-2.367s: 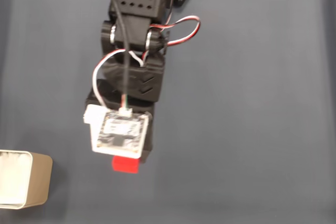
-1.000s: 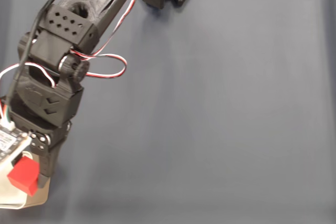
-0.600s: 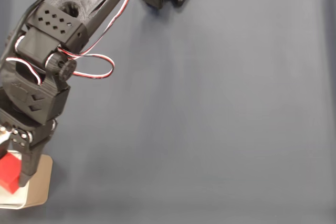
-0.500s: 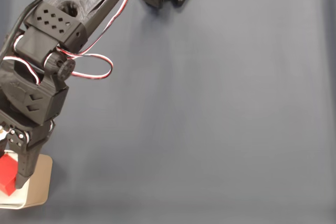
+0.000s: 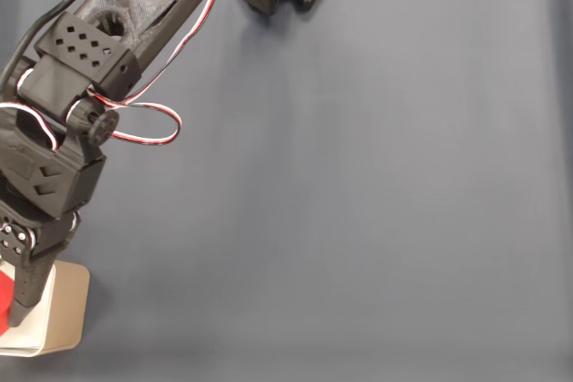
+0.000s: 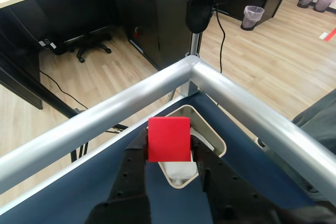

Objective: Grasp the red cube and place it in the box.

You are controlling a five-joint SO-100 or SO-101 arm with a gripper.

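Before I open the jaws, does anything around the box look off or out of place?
Nothing stands out. In the wrist view the gripper holds the red cube squarely, above the box, which sits upright at the table's corner by the metal rail. The fixed view shows the cube over the box's left part.

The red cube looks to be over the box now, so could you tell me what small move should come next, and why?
Probably open the gripper. In the wrist view the red cube is pinched between the fingers directly above the box, whose white inside shows below it, so releasing should drop it in.
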